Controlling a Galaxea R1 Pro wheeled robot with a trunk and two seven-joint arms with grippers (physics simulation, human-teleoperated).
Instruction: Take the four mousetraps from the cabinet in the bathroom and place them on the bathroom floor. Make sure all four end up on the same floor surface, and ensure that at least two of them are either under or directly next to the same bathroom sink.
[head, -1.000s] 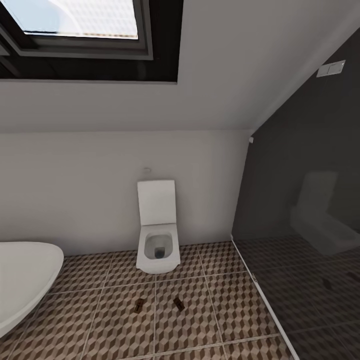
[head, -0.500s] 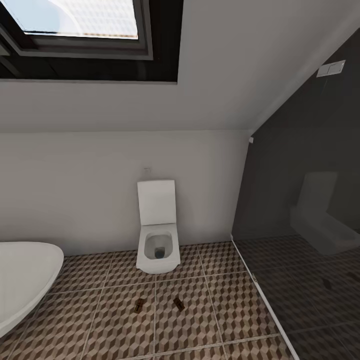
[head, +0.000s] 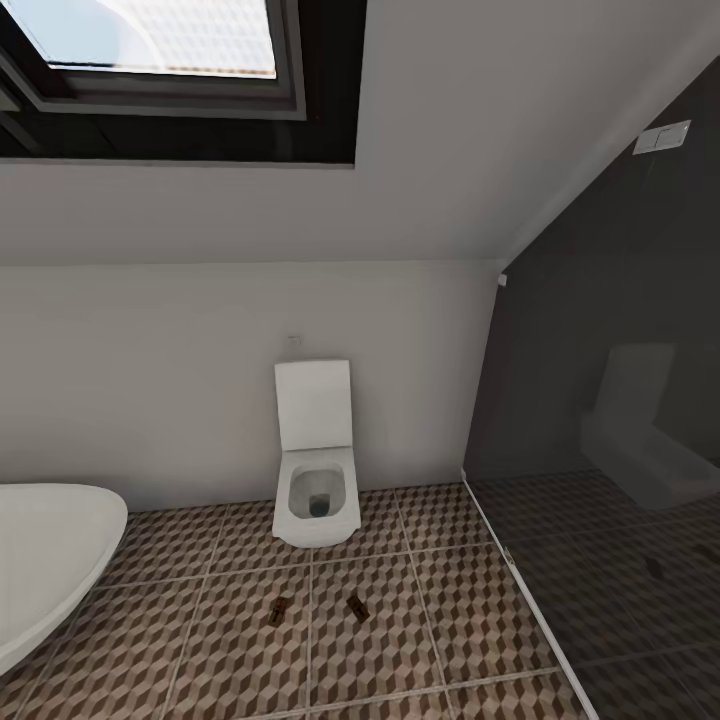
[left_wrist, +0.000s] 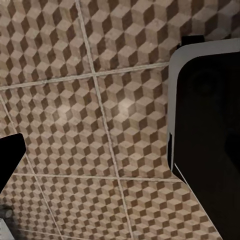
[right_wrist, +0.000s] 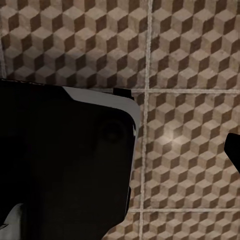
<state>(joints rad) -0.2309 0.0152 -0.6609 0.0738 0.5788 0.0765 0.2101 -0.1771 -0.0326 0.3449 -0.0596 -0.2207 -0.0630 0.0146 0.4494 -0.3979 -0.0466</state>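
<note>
Here, two mousetraps (head: 279, 610) (head: 357, 607) on the bathroom floor (head: 450, 600) before the toilet (head: 316, 495); end effector states indiscernible, no legible writing.

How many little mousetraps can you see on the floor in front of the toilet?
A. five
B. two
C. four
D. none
B: in the head view two small brown mousetraps, one and another, lie on the cube-patterned bathroom floor just in front of the white toilet.
</note>
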